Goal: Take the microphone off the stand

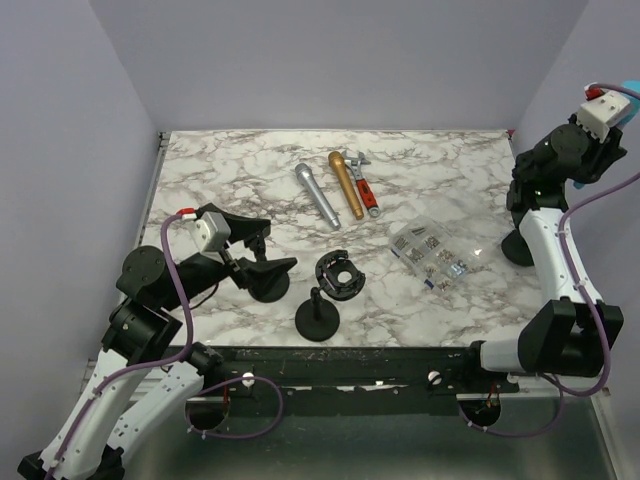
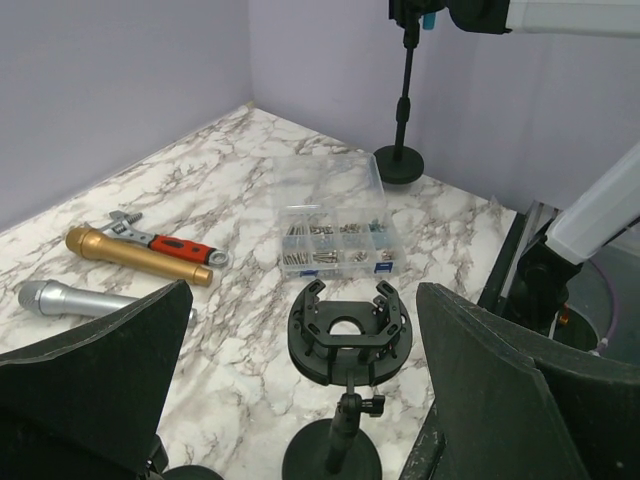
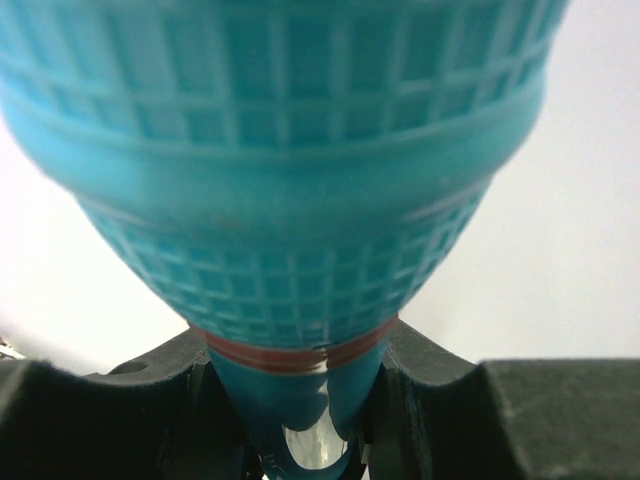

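A teal-blue microphone with a red ring [image 3: 280,150] fills the right wrist view. My right gripper [image 3: 290,420] is shut on its handle just below the ring. The top view shows this gripper raised high at the right edge, with the blue microphone's tip [image 1: 628,92] showing beside it. The tall black stand [image 2: 405,100] rises from its round base [image 1: 518,247] below that gripper; I cannot tell whether the microphone still sits in its clip. My left gripper [image 1: 268,255] is open and empty, raised high left of centre.
A short stand with an empty black clip [image 1: 340,277] and round base [image 1: 318,322] is just ahead of the left gripper. A silver microphone [image 1: 317,196], a gold microphone [image 1: 346,184], a red-handled wrench [image 1: 364,188] and a clear screw box [image 1: 432,249] lie mid-table.
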You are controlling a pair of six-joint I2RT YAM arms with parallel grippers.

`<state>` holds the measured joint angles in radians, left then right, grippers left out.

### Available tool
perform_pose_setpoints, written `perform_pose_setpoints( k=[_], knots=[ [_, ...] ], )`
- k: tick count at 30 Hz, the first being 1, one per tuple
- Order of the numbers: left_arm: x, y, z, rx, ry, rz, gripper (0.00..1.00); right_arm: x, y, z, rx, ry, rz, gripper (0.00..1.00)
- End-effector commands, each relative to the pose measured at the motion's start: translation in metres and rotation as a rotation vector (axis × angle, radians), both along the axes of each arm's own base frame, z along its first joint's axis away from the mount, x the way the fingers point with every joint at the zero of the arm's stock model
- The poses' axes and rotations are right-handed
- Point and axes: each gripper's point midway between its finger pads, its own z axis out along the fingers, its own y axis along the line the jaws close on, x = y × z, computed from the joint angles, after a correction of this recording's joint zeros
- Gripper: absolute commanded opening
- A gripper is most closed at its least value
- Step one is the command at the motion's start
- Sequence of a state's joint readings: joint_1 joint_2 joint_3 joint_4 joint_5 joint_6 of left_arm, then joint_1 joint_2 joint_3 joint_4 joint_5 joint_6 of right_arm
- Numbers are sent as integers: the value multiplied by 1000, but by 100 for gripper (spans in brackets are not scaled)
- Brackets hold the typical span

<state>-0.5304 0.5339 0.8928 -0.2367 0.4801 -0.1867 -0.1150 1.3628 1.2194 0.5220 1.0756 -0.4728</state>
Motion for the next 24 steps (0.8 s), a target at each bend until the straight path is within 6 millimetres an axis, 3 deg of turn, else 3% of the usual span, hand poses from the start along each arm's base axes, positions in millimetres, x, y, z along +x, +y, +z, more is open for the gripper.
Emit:
perform_pose_setpoints(
  k=[1, 9, 12, 16, 22, 24],
  knots=[
    [-5, 1, 3, 1, -9, -4, 98, -33, -6, 22, -16, -108, -63, 2],
    [-9, -3, 3, 2, -9, -25, 99, -66, -2, 33, -24, -184, -41, 2],
    [-10, -3, 3, 2, -9, -30, 99, -57, 10, 42, -9, -211, 106, 1],
    [-9, -4, 1, 5, -1, -31, 99, -37, 46, 65, -32, -238, 388, 1],
    [-2, -6, -4, 23, 17, -16, 98, 1, 124, 90, 9, -244, 865, 1],
    [0, -6, -6, 31, 23, -8, 99, 14, 160, 90, 42, -221, 1064, 1]
  ],
)
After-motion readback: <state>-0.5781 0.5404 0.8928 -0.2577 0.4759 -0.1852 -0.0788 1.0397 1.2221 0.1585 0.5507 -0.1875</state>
